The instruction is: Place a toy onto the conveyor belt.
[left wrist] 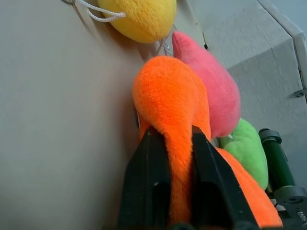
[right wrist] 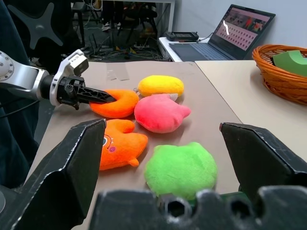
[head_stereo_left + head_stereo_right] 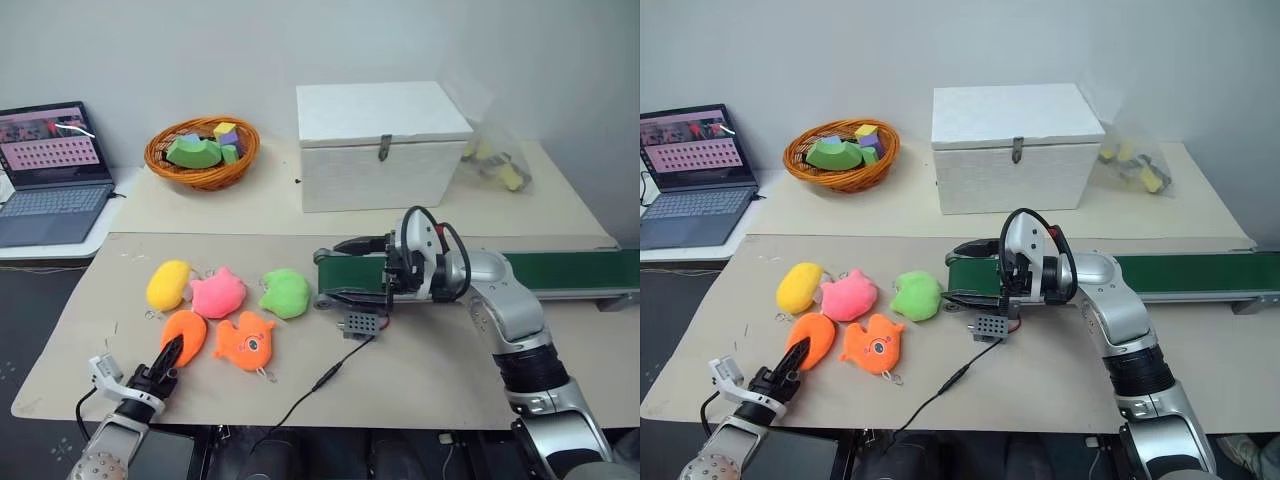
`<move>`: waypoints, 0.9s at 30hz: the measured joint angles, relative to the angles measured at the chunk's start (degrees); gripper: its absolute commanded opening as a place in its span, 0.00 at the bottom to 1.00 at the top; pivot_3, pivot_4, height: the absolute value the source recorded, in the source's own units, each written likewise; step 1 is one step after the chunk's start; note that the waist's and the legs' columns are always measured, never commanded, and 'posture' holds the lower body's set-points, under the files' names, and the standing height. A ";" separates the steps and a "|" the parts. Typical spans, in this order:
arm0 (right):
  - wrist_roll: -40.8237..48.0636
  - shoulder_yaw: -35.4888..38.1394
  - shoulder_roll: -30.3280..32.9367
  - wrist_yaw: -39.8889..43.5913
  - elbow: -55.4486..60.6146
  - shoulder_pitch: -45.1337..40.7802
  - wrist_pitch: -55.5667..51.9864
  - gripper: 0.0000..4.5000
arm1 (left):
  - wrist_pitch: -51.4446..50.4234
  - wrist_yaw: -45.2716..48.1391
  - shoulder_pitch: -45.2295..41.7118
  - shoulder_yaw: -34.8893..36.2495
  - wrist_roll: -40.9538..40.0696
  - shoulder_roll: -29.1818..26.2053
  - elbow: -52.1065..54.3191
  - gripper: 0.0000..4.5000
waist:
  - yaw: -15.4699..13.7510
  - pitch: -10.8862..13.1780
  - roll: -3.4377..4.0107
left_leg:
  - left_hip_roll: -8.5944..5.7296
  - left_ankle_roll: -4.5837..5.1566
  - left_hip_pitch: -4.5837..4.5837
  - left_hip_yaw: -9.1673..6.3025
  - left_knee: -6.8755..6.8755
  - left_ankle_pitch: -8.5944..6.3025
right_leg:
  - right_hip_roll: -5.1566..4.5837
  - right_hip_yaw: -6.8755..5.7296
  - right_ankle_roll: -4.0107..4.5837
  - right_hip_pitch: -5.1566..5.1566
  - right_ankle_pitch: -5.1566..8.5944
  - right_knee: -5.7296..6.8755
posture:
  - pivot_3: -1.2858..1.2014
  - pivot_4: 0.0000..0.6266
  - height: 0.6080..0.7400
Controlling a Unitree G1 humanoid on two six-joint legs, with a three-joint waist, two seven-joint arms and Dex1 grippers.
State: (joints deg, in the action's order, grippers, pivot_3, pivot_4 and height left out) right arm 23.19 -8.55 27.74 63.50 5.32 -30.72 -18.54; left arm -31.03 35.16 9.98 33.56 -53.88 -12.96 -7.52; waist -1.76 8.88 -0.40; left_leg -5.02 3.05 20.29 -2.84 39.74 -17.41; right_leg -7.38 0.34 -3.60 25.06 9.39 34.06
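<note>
Nearest us, the left gripper (image 3: 170, 357) has its two black fingers pinched on the near end of the toy (image 3: 186, 332), the smooth orange oval plush. In the left wrist view the fingers (image 1: 148, 182) squeeze a ridge of orange fur between them, so we call it a narrow grip holding the toy. The toy lies on the table (image 3: 420, 385), not lifted as far as we can tell.

Taking the toy as landmark: the orange fish plush (image 3: 246, 341) sits just beside it on the side toward the belt, the pink plush (image 3: 219, 292) just behind it, the yellow plush (image 3: 168, 284) behind it on the side away from the belt, the green plush (image 3: 286, 293) past the pink one. The conveyor belt (image 3: 560, 270) is well apart from the toy, beyond the green plush, with a small grey box (image 3: 361, 324) wired at its near end.

The right gripper (image 3: 352, 270) hangs level over that end of the belt, jaws wide and empty; the right wrist view shows both fingers (image 2: 72, 163) far apart, framing the plush pile.

Progress, as we judge it: the grasp looks done, and that is about all. Left to do: lift the toy clear of its neighbours, carry it across to the belt, release it on the green surface. The pinch is only on one end, so it could slip.
</note>
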 measured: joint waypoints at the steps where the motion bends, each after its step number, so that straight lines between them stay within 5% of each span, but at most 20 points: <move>1: -0.02 -0.01 -0.02 0.00 -0.14 0.00 0.11 1.00 | 0.06 -0.05 0.05 0.02 0.02 0.07 0.10 0.00 | 0.06 0.00 0.00 | 0.00 0.00 0.00 0.00 0.00 0.00 | 0.00 0.00 0.00 0.00 0.00 0.00 | 0.52 0.24 1.00; 5: -0.45 -0.07 -0.23 0.01 -1.21 -0.01 0.62 1.00 | 3.70 -5.64 -0.45 0.49 1.98 2.64 2.89 0.00 | 0.13 0.06 -0.12 | 0.00 -0.03 0.02 -0.03 0.00 0.01 | 0.00 -0.01 0.01 0.00 -0.01 -0.01 | 0.52 0.24 1.00; 10: -0.61 -0.07 -0.30 0.12 -2.03 -0.08 0.97 1.00 | 0.99 -21.35 -1.38 0.19 -2.36 3.85 25.15 0.00 | 0.81 0.53 -1.08 | 0.02 -0.72 0.24 -0.11 0.05 0.00 | 0.02 -0.04 0.02 0.13 -0.02 -0.05 | 0.52 0.24 1.00; 14: -0.62 -0.04 -0.34 0.21 -3.21 -0.13 1.02 1.00 | -5.10 -30.37 -7.18 -2.02 -7.27 -7.20 40.25 0.00 | 1.15 0.55 -1.10 | -0.01 -0.71 0.47 -0.11 0.04 0.12 | 0.05 -0.01 0.02 0.41 -0.01 -0.05 | 0.52 0.24 1.00; 19: -0.63 0.34 -0.20 0.01 -4.34 -0.53 1.37 1.00 | -11.60 -32.47 -18.64 -9.54 -7.98 -22.09 44.42 0.00 | 1.34 0.57 -1.08 | -0.04 -0.64 0.52 -0.08 0.04 0.27 | 0.16 0.00 0.04 0.48 -0.01 -0.01 | 0.52 0.24 1.00; 21: -0.56 0.78 0.10 -0.14 -4.88 -0.84 1.58 1.00 | -12.83 -31.69 -23.53 -19.20 2.34 -29.88 44.09 0.00 | 1.33 0.58 -1.03 | -0.07 -0.65 0.46 -0.04 0.01 0.29 | 0.20 0.00 0.07 0.36 -0.01 -0.05 | 0.52 0.24 1.00; 23: 0.08 2.55 1.34 -0.11 -4.89 -0.61 1.59 1.00 | -8.08 -29.76 -28.36 -34.44 20.96 -37.38 40.21 0.00 | 1.36 0.62 -0.93 | -0.09 -0.64 0.33 0.02 -0.08 0.28 | 0.24 0.09 0.10 0.27 -0.02 -0.08 | 0.52 0.24 1.00; 25: 1.09 5.93 3.75 -0.13 -4.83 -0.03 1.35 1.00 | 0.04 -27.80 -31.46 -46.12 37.16 -38.42 32.59 0.00 | 1.22 0.68 -0.81 | -0.07 -0.59 0.31 0.04 -0.15 0.26 | 0.24 0.12 0.10 0.27 -0.02 -0.09 | 0.52 0.24 1.00; 27: 2.13 8.69 6.46 0.02 -4.37 0.98 0.71 1.00 | 6.25 -26.43 -33.01 -52.04 45.21 -36.35 26.81 0.00 | 1.06 0.69 -0.82 | -0.03 -0.58 0.47 -0.01 -0.19 0.25 | 0.24 0.04 0.11 0.41 -0.02 -0.11 | 0.52 0.24 1.00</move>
State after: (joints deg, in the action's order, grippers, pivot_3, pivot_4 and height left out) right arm 25.31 0.13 34.20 63.52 0.95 -29.75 -17.83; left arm -24.79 8.73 -23.03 -18.47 -8.67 -49.31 19.29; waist -0.71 9.57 -1.22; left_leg -5.06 2.46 20.76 -2.85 39.56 -17.16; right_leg -7.14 0.38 -3.50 25.47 9.37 33.95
